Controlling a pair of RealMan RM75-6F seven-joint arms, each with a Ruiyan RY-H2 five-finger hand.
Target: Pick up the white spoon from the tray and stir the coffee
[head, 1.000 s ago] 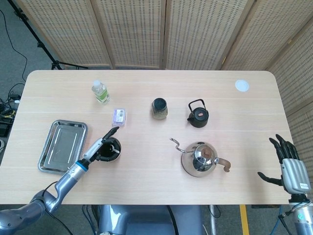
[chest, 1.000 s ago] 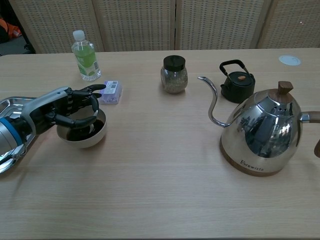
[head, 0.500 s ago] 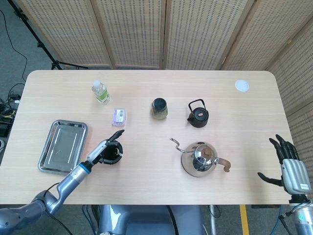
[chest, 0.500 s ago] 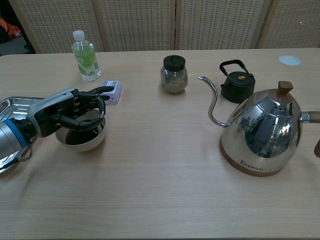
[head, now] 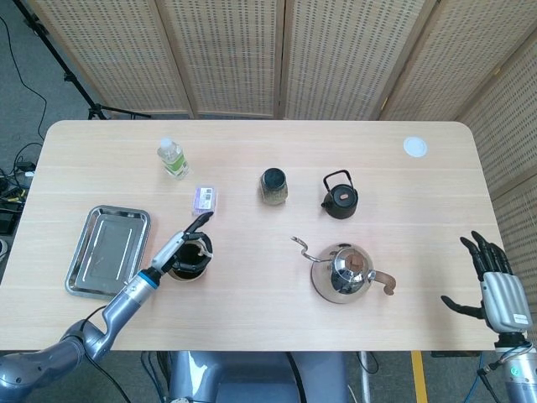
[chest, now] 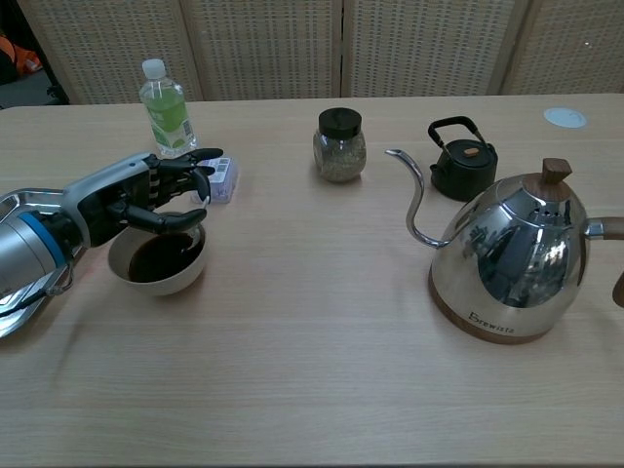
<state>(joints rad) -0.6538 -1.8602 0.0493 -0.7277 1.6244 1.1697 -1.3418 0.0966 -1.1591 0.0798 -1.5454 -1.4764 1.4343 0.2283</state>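
Since the earlier frames, left hand (chest: 136,192) has lifted slightly and now hovers over the far rim of the coffee bowl (chest: 157,261), exposing more dark liquid. Fingers are spread and curled; whether they grip the white spoon cannot be told, and no spoon is discernible in either view. Bowl sits near the table's left front, just beside the metal tray (head: 107,250). Right hand (head: 497,287), at the right front edge, is spread, holding nothing. Gooseneck kettle (chest: 517,261) unmoved.
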